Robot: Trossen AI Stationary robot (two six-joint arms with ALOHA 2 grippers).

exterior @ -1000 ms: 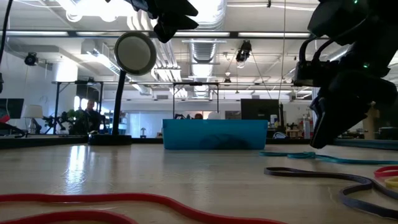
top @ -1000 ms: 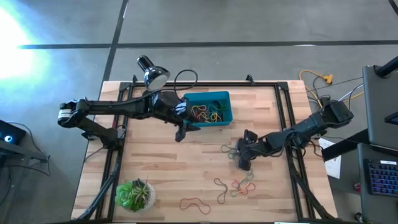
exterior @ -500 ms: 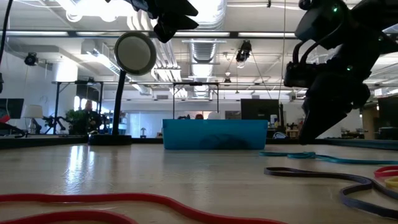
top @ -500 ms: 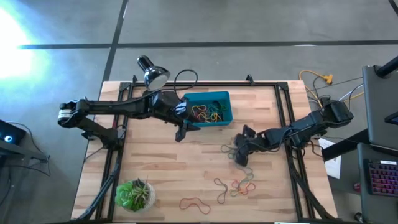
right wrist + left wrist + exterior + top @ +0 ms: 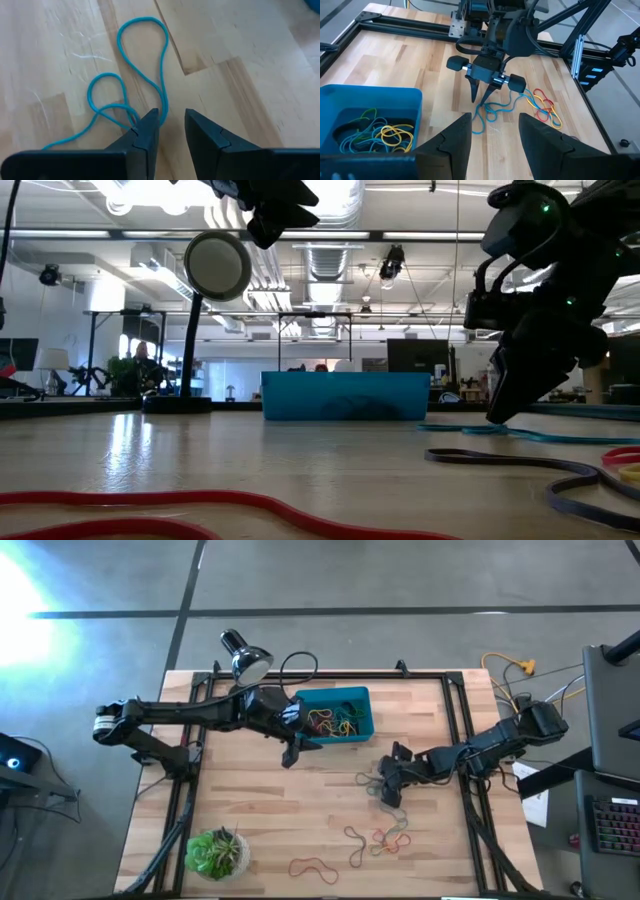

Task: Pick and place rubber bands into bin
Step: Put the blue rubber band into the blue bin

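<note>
Since a second ago your right gripper [image 5: 384, 789] has barely moved, still hovering low over the teal band [image 5: 134, 80]; the left arm has not shifted at all. In the right wrist view the fingers stand narrowly apart, tips low over the wood beside the band's crossed strands, with nothing pinched between them yet. In the low view the tips are close above the table, though you cannot tell from there whether they touch it.

Your left gripper [image 5: 292, 752] hangs just beside the bin [image 5: 364, 697], at its near left corner, fingers spread and empty.

As for progress, judge it about halfway. The bin sits at the far middle of the table and already holds a tangle of yellow, green, blue and dark bands [image 5: 377, 131]. Still out on the wood are the teal band, the loose cluster [image 5: 378, 839] of tan, red and yellow loops nearer the front edge, and a single reddish loop [image 5: 314, 866] close to the plant [image 5: 215, 852].
</note>
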